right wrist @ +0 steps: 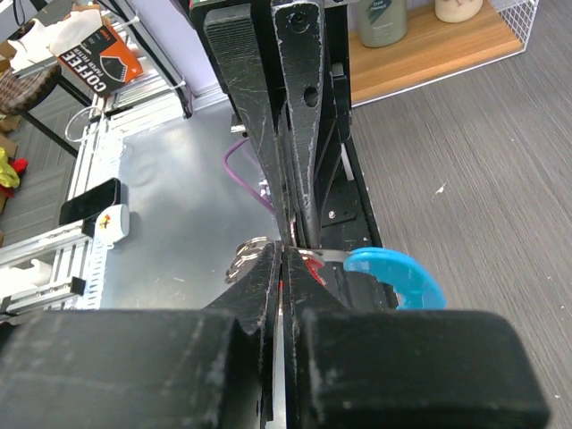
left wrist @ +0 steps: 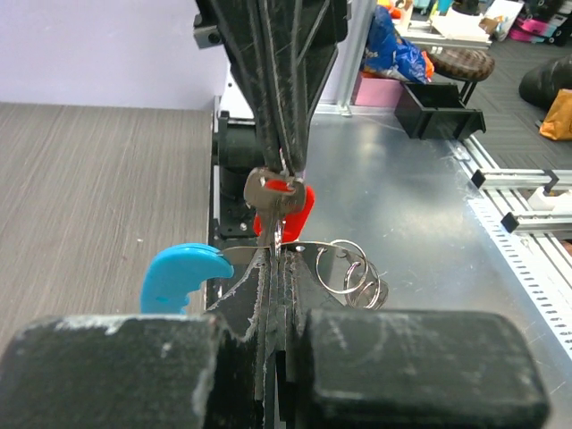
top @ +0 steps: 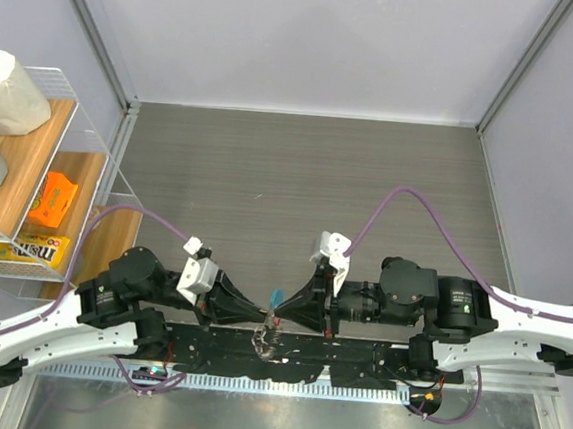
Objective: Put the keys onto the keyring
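I read the left gripper [top: 255, 314] and right gripper [top: 287, 314] tip to tip at the near table [top: 300, 176] edge. The key [left wrist: 290, 208] and keyring [left wrist: 183, 275] sit between them. A shelf [top: 32, 157] stands left.

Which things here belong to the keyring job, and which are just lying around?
In the job: red-headed key, keyring with blue tag, left fingers, right fingers.
Lying about: paper roll, orange packet, yellow box.

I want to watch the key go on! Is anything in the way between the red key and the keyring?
Nothing visible does. The right gripper holds the key directly over the keyring, which is pinched in the left gripper, and the two appear to meet at the fingertips.
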You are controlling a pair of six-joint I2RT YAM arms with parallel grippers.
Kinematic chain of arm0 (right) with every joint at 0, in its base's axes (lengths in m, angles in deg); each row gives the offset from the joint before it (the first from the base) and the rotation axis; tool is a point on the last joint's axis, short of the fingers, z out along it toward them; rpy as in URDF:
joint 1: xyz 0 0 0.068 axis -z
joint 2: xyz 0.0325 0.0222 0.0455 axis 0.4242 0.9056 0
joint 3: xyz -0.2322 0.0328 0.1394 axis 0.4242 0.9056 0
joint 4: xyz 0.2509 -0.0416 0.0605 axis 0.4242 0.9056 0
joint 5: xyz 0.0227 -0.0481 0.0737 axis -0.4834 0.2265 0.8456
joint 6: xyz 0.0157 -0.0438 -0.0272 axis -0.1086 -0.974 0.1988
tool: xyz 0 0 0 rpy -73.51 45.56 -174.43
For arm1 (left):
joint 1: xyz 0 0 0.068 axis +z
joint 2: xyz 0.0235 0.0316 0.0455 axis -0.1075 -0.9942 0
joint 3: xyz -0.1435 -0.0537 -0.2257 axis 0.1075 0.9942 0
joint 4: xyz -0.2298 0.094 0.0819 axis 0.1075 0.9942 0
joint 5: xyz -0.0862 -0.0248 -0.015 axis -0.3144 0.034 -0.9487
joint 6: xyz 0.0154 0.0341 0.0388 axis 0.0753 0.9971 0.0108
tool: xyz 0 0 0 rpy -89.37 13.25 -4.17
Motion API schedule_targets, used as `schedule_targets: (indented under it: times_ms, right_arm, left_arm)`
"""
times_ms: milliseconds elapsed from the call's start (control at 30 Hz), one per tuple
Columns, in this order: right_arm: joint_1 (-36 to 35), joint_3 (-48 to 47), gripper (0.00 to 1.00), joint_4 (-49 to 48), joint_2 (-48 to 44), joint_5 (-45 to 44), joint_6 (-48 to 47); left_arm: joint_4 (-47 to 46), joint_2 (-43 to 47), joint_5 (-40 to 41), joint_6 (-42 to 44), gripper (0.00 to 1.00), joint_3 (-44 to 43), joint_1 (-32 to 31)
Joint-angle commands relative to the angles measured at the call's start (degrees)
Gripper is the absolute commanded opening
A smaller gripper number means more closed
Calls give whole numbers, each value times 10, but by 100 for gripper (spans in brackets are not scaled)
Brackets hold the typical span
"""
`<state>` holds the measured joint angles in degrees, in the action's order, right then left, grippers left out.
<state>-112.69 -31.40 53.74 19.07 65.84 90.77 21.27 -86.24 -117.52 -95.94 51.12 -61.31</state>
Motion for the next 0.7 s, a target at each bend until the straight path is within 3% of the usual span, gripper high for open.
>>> schedule_targets:
  times_ms: [0, 433, 667]
  right_arm:
    - [4, -36, 6, -26, 15, 4, -18]
    - [5, -38, 6, -5, 30, 107, -42]
    - [4, -22, 6, 1, 14, 94, -41]
  left_arm:
    - [-66, -3, -24, 7, 0, -18, -2]
    - [-47, -1, -22, 14, 0, -33, -1]
    - [-50, 7, -32, 14, 0, -35, 0]
